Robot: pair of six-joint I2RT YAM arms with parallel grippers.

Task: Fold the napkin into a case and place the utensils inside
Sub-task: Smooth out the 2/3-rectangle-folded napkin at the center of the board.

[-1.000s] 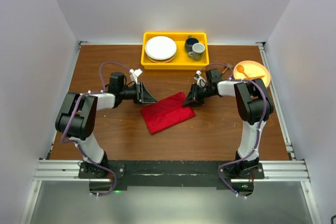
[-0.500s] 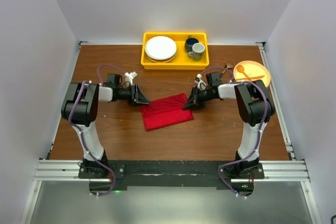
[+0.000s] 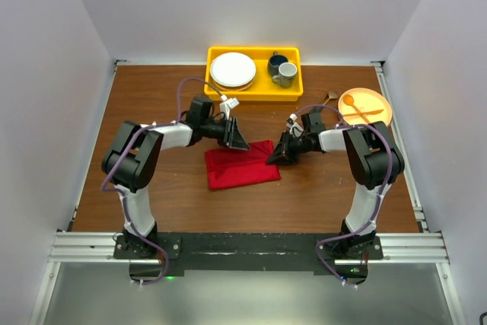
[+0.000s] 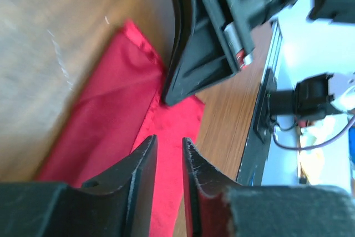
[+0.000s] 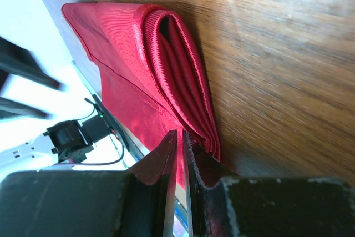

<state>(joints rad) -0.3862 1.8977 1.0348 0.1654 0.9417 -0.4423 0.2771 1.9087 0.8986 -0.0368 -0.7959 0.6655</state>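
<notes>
The red napkin [image 3: 242, 165] lies folded in several layers on the table; its layered edge shows in the right wrist view [image 5: 166, 59]. My right gripper [image 3: 275, 157] is at the napkin's right edge, its jaws all but closed on the cloth's edge [image 5: 180, 132]. My left gripper [image 3: 240, 142] hovers over the napkin's far edge, its jaws a narrow gap apart with nothing between them [image 4: 169, 140], and the red cloth [image 4: 105, 115] lies below. A gold utensil [image 3: 330, 97] lies beside the orange plate [image 3: 380, 103], and more cutlery lies on the plate.
A yellow tray [image 3: 254, 95] at the back holds white plates [image 3: 233, 70] and two mugs [image 3: 283, 70]. The orange plate sits at the right edge of the table. White walls enclose the table on three sides.
My left gripper has swung right from the napkin's left corner to over its far edge. The right gripper has shifted slightly toward me, and the napkin has turned to lie more level.
</notes>
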